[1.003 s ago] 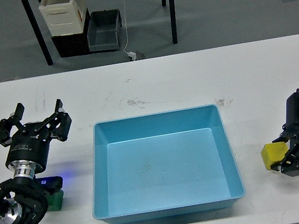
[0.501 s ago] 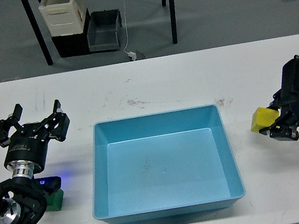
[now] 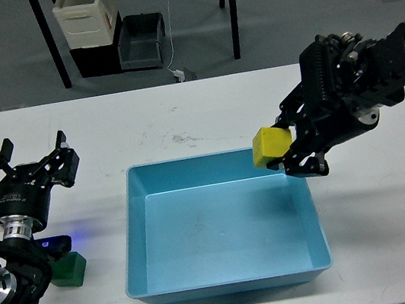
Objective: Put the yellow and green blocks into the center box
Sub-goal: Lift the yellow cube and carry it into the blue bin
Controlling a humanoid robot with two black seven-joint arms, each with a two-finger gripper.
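My right gripper [image 3: 285, 146] is shut on the yellow block [image 3: 272, 146] and holds it in the air over the far right corner of the blue box [image 3: 232, 290]. The box sits at the middle of the white table and holds nothing. The green block [image 3: 70, 269] lies on the table left of the box, partly hidden by my left arm. My left gripper [image 3: 26, 169] is open and empty, up and away from the green block, near the table's left edge.
The white table [image 3: 204, 113] spreads behind and to both sides of the box. Beyond its far edge stand black table legs, a cream container [image 3: 87, 14] on a black crate, and a grey bin [image 3: 142, 42] on the floor.
My right gripper has lifted the yellow block from the table's right side and carried it up and left to the box's far right corner. My left gripper drifted slightly left.
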